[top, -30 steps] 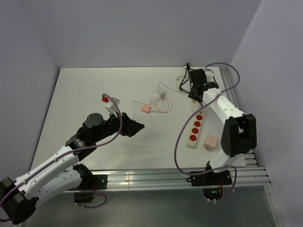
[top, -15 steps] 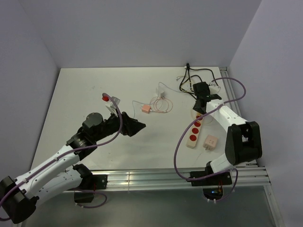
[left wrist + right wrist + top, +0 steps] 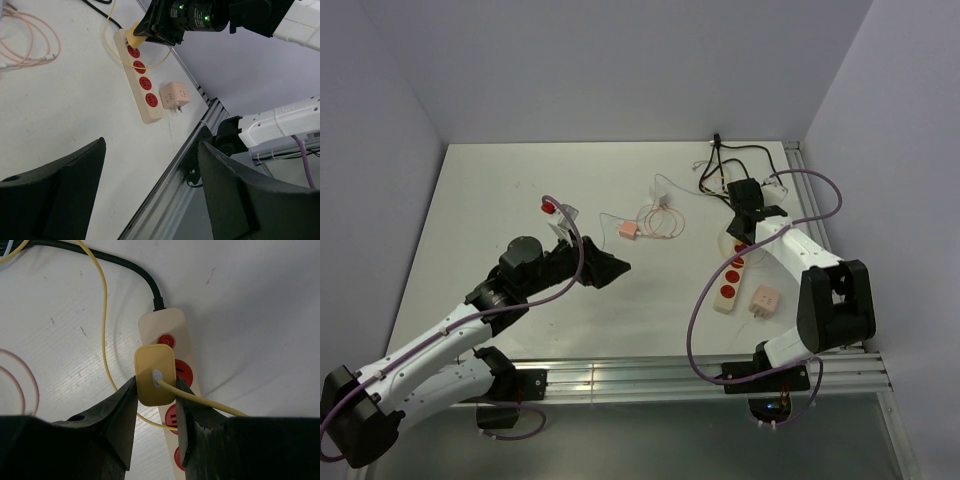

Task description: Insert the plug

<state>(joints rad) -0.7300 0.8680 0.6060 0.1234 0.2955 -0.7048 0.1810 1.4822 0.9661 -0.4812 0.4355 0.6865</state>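
While the right tool point(image 3: 156, 386) is pinching the yellow plug point(image 3: 155, 371) just over the far end of the power strip point(image 3: 162, 322), which is lying near-to-far, the left tool point(image 3: 150, 165) is hovering spread, well apart.

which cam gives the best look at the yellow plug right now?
Right wrist: the yellow plug sits dead centre, clamped in the right pincer over the power strip, with its cable visible. Left wrist shows only a yellow corner under that pincer. In top external, the pincer hides it.
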